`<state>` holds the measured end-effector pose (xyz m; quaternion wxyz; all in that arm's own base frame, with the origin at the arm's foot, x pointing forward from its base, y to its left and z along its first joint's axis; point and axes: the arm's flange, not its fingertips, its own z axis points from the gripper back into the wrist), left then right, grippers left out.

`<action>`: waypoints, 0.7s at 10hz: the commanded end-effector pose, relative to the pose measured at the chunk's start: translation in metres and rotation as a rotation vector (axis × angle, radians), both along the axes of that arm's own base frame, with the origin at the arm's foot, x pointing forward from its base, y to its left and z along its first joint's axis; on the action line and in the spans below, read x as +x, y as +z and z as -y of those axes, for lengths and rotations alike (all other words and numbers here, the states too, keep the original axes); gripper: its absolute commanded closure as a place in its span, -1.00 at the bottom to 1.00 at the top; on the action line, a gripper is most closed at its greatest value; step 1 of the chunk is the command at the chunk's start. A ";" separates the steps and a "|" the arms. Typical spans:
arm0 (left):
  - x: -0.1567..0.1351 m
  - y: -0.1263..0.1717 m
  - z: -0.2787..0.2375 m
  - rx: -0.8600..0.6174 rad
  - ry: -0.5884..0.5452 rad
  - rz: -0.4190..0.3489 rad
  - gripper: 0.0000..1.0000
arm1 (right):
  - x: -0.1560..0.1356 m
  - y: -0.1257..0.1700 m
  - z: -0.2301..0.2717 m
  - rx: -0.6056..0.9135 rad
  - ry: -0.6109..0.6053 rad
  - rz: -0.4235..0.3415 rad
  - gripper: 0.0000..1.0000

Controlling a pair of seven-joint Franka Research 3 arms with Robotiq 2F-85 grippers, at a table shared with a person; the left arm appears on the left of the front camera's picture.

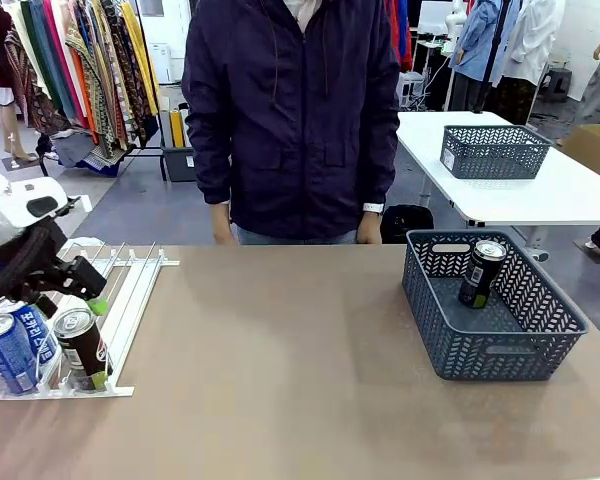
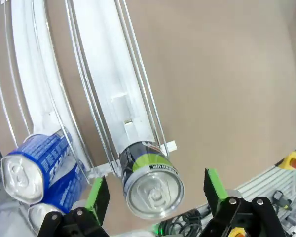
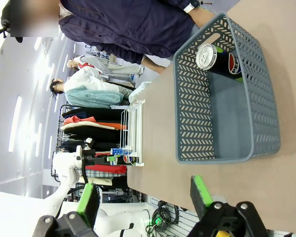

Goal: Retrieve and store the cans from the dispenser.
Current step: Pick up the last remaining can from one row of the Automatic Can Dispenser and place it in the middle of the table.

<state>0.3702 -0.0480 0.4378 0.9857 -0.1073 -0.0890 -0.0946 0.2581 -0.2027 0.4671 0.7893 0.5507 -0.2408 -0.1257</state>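
From the front, fixed at the robot's edge of the table (image 1: 300, 380), looking across at a person (image 1: 290, 110) on the far side. From the left wrist, close above the dispenser (image 2: 103, 74), angled steeply down onto a green-based black can (image 2: 150, 180). From the right wrist, rolled sideways, farther back, facing the grey-blue basket (image 3: 190, 113). Common to all three, the dispenser; to front and right wrist, the basket.

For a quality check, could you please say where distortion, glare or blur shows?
Left wrist view: dispenser rails bow from wide-angle distortion, black can sharp. Right wrist view: rolled sideways, glare washes the left edge. Front view: even, sharp.
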 end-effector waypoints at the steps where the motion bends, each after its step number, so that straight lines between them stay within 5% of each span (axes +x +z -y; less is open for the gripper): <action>1: -0.050 -0.045 0.007 0.079 0.038 0.034 -1.00 | 0.000 0.002 0.002 0.003 0.006 0.021 -1.00; 7: -0.066 -0.059 0.019 0.189 0.073 -0.010 -1.00 | 0.000 0.002 0.002 0.003 0.006 0.021 -1.00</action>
